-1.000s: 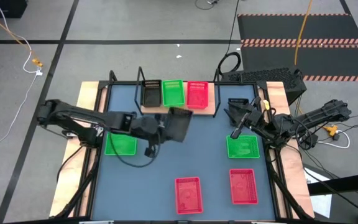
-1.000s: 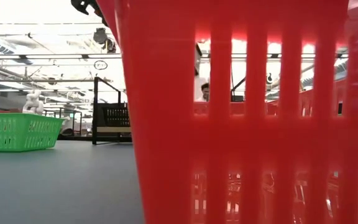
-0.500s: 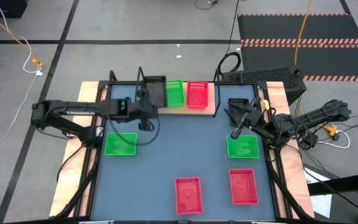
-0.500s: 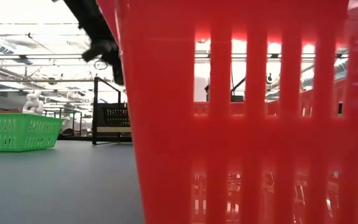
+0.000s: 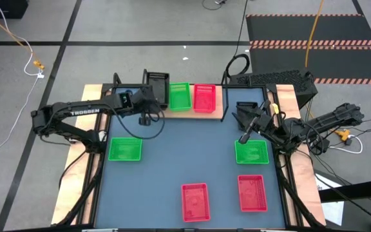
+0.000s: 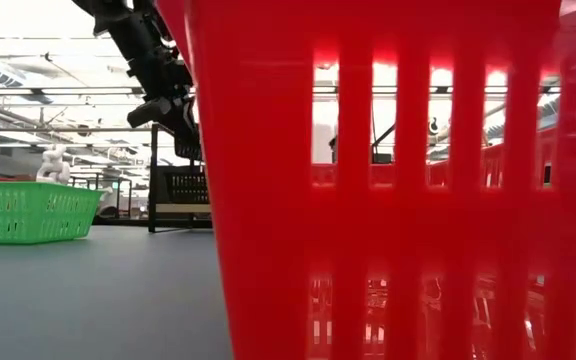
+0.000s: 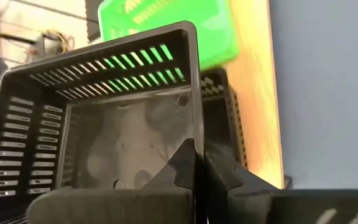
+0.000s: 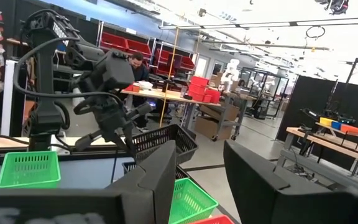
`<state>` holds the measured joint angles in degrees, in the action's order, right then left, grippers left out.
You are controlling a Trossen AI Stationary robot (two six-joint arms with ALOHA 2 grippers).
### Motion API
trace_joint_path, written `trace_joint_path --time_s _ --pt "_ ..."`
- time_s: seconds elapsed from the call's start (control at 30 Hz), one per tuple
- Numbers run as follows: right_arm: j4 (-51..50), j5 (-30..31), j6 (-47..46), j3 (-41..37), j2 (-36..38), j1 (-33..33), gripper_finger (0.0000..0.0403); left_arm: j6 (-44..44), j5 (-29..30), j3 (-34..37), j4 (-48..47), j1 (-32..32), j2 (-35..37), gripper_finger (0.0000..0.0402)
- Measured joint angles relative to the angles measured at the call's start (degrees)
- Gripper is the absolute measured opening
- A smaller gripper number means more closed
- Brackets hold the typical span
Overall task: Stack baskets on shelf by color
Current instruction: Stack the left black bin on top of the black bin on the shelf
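Your left arm reaches from the bench's left side toward its far edge, forearm level above the surface. The left gripper is clamped tight on the near wall of a black basket, holding it tilted above the left end of the shelf. In the left wrist view, the two fingers meet on that basket's rim, and a second black basket sits on the wooden board just below it.

White lettering on the left forearm appears to read "TROSSEN".

On the shelf, a green basket stands beside a red basket; the two look close together, but you cannot tell whether they touch.

Your right arm waits at the bench's right side, its right gripper partly open and holding nothing, just over the far edge of another green basket. A third black basket lies near the bench's far right corner.

Elsewhere on the bench: a green basket at left and two red baskets near the front edge. In the low view, a red basket fills most of the frame and hides the right half of the bench.
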<state>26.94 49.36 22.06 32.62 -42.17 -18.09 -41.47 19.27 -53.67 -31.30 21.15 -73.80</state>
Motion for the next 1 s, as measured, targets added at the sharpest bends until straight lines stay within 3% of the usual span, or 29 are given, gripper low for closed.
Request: trace_joint_path --time_s 0.2,0.5,0.77,1.0 --pt "0.0 0.0 -0.3 0.0 0.0 0.0 0.0130 2.4 -5.2 0.0 -2.7 1.9 0.0 0.0020" --pt "-0.2 0.0 -0.3 0.0 0.0 0.0 0.0130 4.3 -7.1 0.0 -2.4 4.5 -0.1 0.0007" --pt "-0.2 0.0 -0.3 0.0 0.0 0.0 0.0130 4.1 -9.2 0.0 -3.0 5.1 -0.1 0.0056" --pt "-0.2 0.0 -0.3 0.0 0.0 0.0 0.0130 5.9 -10.4 0.0 -1.8 5.1 -0.1 0.0065"
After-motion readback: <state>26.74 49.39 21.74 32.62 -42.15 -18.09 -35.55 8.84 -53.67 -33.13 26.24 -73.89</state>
